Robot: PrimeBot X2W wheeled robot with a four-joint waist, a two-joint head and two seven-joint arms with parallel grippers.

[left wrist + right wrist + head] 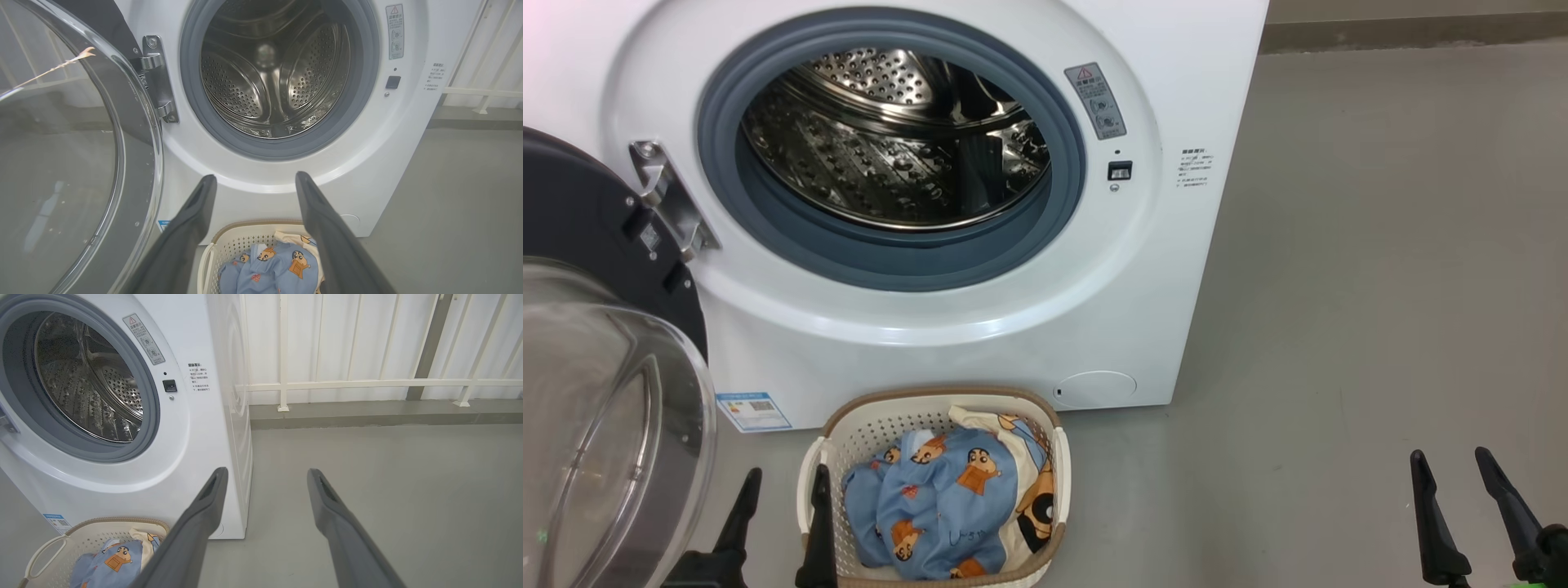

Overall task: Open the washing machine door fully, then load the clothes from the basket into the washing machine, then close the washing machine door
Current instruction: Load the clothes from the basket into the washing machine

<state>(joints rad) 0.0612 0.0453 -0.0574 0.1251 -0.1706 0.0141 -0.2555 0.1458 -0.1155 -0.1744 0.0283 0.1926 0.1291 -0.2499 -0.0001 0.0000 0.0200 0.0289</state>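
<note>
I look at the washing machine (947,327), a big white box on the grey floor (1339,286). Its round door (572,212) is swung out wide at the machine's left side. It hangs on a silver hinge (670,204). The door's clear glass bowl (605,425) bulges toward me and sits very close to my left gripper (787,470). That bowl is the big thing in the way on that side. The machine's round mouth has a blue-grey rubber ring (890,265) around it. Inside I see the shiny steel drum (890,139) with many little holes.

The basket (866,429) stands on the floor right in front of the machine, just below the mouth. It is near a small blue sticker (753,411) low on the machine's left corner. The clothes (947,498) lie piled in the basket. They are light blue cloth with cartoon boys, plus a cream piece on the side away from the door.

My left gripper is spread wide and holds nothing. It hovers in front of the machine at the basket's door-side edge and points at the machine. From the head camera, one finger crosses the basket's rim.

My right gripper (1450,452) is spread wide too, with nothing in it. It hangs over the floor, well off past the machine's right side. Beyond that side a white railing (367,383) runs along the wall.
</note>
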